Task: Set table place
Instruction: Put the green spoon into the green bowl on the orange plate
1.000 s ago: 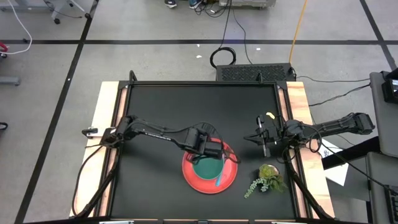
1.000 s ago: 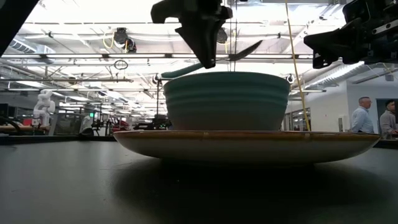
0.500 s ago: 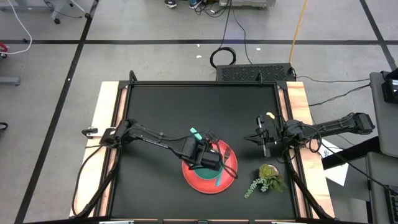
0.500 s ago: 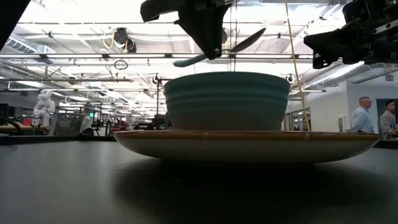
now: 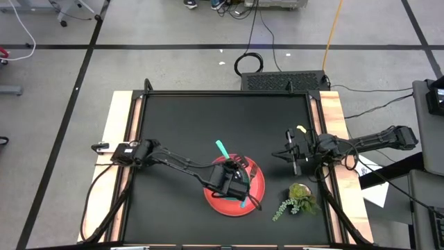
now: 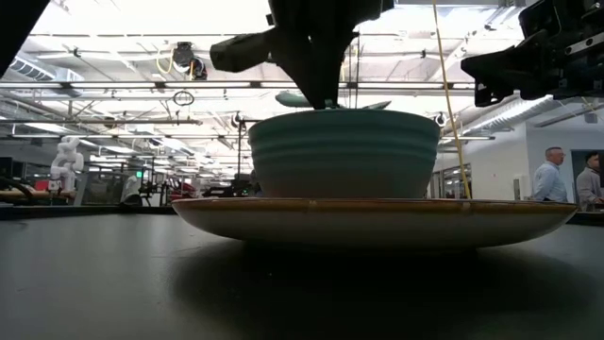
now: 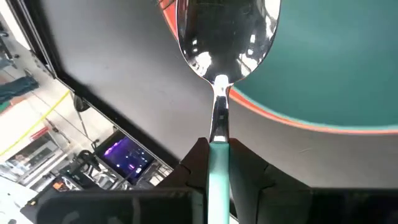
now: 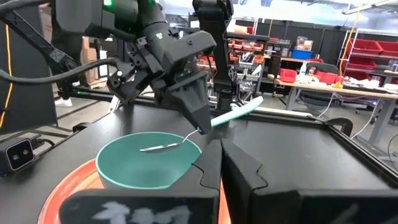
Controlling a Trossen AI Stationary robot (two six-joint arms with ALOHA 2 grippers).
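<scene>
I read the spoon (image 8: 186, 138) as light, stiff and slick, best pinched on its teal handle, where my left tool (image 8: 198, 118) clamps it now. That arm reaches across the surface (image 5: 180, 125), tilted down, spoon head hovering over the green bowl (image 8: 149, 163) on the red plate (image 5: 258, 182) near the front edge. My right tool (image 5: 294, 154) waits pressed together near the right edge.

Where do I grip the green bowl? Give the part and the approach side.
Pinch the rim of the round green bowl, one finger inside, coming straight down on the side facing the waiting right hand. It sits upright on the round red plate, and the left hand holds the teal-handled spoon over its far side.
</scene>
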